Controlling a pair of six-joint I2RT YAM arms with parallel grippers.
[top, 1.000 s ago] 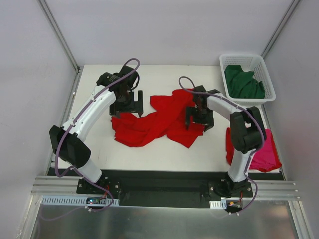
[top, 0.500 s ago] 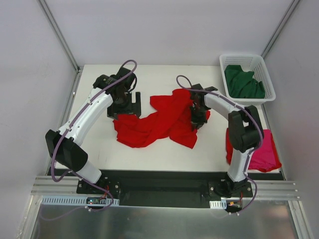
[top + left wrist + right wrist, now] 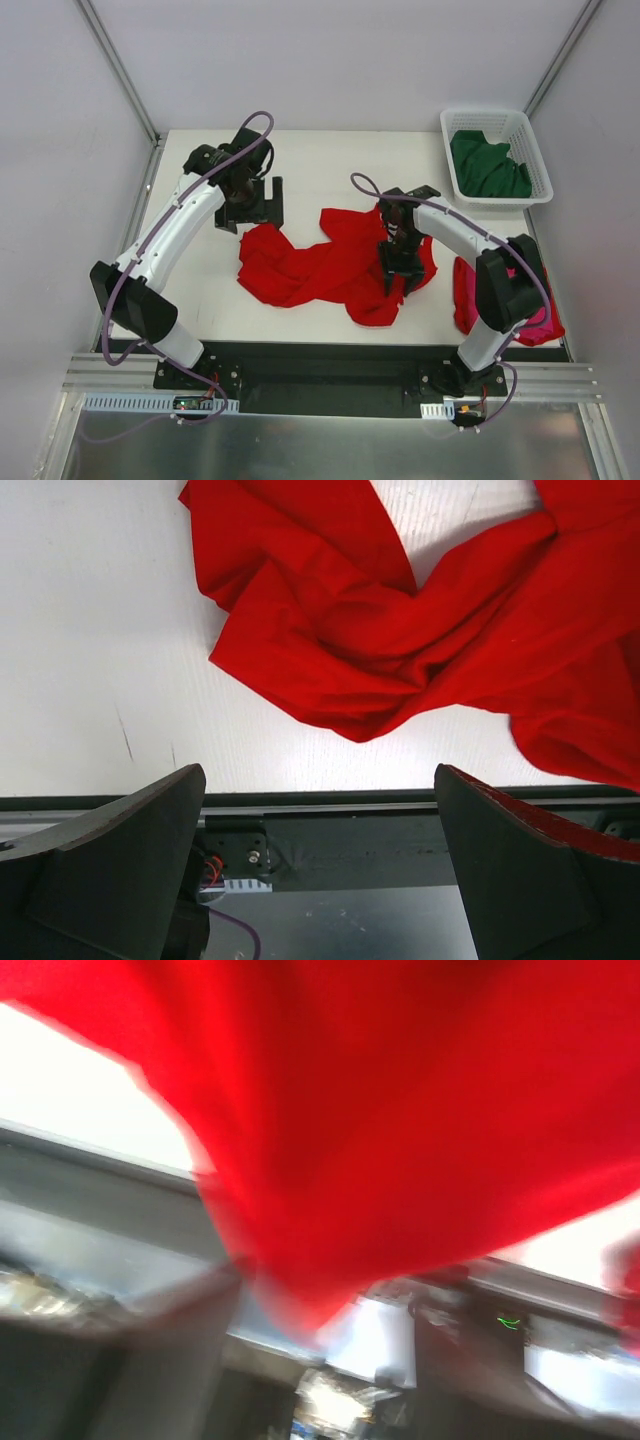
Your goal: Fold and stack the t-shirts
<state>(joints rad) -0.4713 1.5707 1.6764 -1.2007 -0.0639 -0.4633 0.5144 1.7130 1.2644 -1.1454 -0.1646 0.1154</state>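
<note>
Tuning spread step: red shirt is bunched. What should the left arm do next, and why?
Probably lower the left gripper onto the red t-shirt at its nearest lobe and pinch. Its jaws stand open over table, while the right gripper is opening over the shirt's other side; two holds would let the arms pull it flat.

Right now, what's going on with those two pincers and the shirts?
Left pincer open, empty. Right pincer opening over crumpled red t-shirt. Green t-shirt in basket. Nothing blocking.

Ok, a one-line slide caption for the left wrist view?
Left gripper, jaws wide open and empty, hangs clear of the crumpled red t-shirt on the white table.
</note>
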